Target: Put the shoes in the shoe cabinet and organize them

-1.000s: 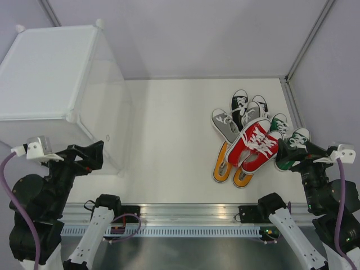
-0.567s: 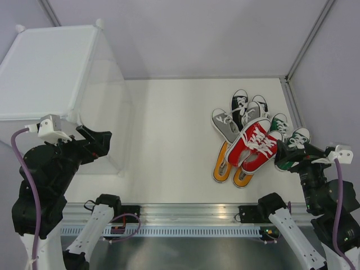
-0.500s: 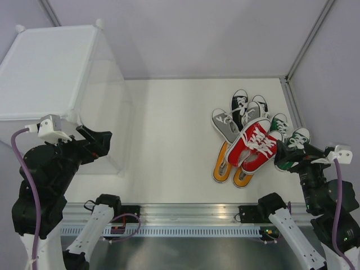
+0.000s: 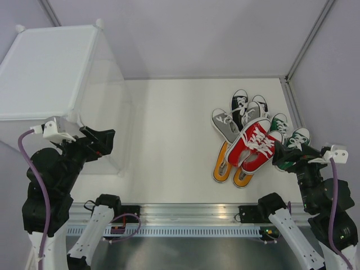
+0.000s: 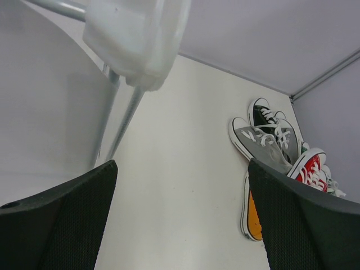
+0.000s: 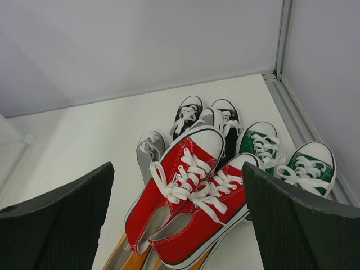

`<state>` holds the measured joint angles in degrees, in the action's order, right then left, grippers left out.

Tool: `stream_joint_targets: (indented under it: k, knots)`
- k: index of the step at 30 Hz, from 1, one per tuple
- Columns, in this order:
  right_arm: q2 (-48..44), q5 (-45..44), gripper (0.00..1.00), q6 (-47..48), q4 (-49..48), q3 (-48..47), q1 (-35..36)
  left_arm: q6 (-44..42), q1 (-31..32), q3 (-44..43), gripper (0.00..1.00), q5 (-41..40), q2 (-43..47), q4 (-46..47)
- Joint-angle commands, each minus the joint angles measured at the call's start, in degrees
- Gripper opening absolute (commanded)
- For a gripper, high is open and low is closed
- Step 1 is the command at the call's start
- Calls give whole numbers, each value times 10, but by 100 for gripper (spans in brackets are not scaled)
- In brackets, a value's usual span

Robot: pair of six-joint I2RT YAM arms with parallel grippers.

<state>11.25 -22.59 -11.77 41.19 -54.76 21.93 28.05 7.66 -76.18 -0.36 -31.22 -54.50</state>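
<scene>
Top view: the left arm is folded at 8 o'clock with its elbow raised. The left tool (image 4: 101,142) points toward 2 o'clock beside the near corner of the shoe cabinet (image 4: 48,67), which stands at 10 o'clock on the bench (image 4: 169,124). The right arm bends at 4 o'clock, and the right tool (image 4: 286,157) is aimed at the shoes (image 4: 247,140) heaped at 3 o'clock.

Left wrist view: the fingers are spread wide and hold nothing, with the cabinet corner at 11 o'clock.

Right wrist view: the jaws are wide and empty, above the red pair (image 6: 185,208), with the green pair (image 6: 281,157) at 2 o'clock
</scene>
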Motion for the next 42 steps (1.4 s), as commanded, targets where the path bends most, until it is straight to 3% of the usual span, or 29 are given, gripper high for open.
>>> stream_joint_targets:
  k: [1, 12, 32, 42]
  knots:
    - [-5, -3, 98, -4, -12, 4, 4, -39, -4, 16, 100, 19, 5, 60]
    - [-9, -5, 98, -5, -16, 12, 3, -95, -10, 36, 100, 19, 23, 78]
    - [-18, -11, 98, -5, -16, 20, 3, -103, -27, 46, 100, 32, 15, 94]
    - [-25, -13, 98, -5, -20, 27, 4, -104, -27, 46, 100, 79, -2, 122]
